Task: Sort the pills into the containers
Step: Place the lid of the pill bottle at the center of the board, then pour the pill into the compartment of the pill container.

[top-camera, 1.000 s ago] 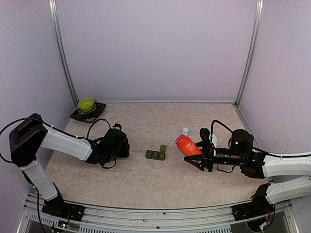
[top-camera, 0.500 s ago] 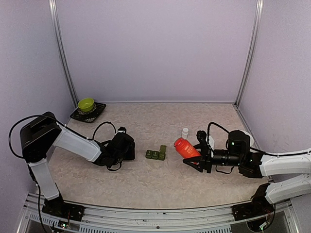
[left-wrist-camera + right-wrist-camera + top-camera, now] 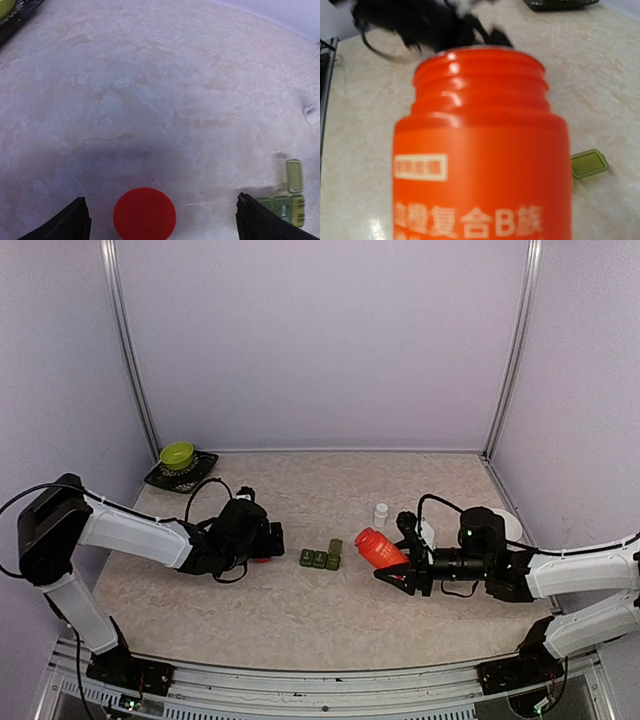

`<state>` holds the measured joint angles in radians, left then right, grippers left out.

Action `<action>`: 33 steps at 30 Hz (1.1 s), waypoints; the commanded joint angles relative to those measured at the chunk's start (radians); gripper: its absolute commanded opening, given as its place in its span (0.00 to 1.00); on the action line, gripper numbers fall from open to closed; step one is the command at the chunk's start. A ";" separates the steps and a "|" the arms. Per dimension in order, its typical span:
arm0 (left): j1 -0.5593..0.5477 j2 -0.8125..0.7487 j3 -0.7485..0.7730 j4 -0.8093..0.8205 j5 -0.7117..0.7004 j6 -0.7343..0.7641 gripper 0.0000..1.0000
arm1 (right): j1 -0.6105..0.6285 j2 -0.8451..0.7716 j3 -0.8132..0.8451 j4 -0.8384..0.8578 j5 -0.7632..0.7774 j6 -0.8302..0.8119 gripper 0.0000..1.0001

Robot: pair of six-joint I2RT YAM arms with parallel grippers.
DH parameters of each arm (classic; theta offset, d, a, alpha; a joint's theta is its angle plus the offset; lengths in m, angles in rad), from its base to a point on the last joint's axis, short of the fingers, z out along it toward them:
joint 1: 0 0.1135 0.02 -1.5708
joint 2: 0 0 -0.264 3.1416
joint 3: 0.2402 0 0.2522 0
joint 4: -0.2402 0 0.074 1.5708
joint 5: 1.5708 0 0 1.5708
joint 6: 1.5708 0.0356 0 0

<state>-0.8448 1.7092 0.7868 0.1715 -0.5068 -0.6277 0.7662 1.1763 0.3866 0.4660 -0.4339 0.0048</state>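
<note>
The containers are a dark green strip of three small compartments at mid-table, one lid standing open; they also show at the left wrist view's right edge. My right gripper is shut on the red bottle, which is uncapped and tilted with its mouth toward the containers; the bottle hides the fingers in the right wrist view. My left gripper is open, left of the containers. A red cap lies flat on the table between its spread fingers. No pills show.
A tiny white bottle stands just behind the red one and shows in the left wrist view too. A green bowl sits on a black tray in the back left corner. Walls close in three sides.
My left gripper has moved right toward the containers and opened, leaving the red cap on the table. My right gripper has lowered the red bottle a little.
</note>
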 commanded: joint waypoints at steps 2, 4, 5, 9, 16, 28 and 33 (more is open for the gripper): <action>-0.014 -0.188 0.020 -0.061 0.064 0.023 0.99 | -0.024 0.052 0.059 -0.030 -0.032 -0.046 0.00; -0.020 -0.223 0.016 -0.078 0.086 0.027 0.99 | -0.030 0.078 0.069 -0.037 -0.035 -0.057 0.00; -0.029 -0.237 0.013 -0.087 0.092 0.028 0.99 | -0.031 0.093 0.075 -0.041 -0.037 -0.063 0.00; -0.065 -0.274 0.003 -0.098 0.099 0.037 0.99 | -0.034 0.170 0.134 -0.094 -0.043 -0.085 0.00; -0.080 -0.267 0.008 -0.079 0.147 0.056 0.99 | -0.036 0.268 0.208 -0.159 -0.043 -0.098 0.00; -0.105 -0.224 0.048 -0.064 0.176 0.062 0.99 | -0.036 0.357 0.305 -0.295 0.017 -0.102 0.00; -0.109 -0.218 0.045 -0.062 0.180 0.059 0.99 | -0.036 0.382 0.349 -0.361 0.041 -0.091 0.00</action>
<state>-0.9451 1.4773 0.8089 0.0971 -0.3389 -0.5766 0.7372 1.5406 0.6895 0.1749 -0.4187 -0.0895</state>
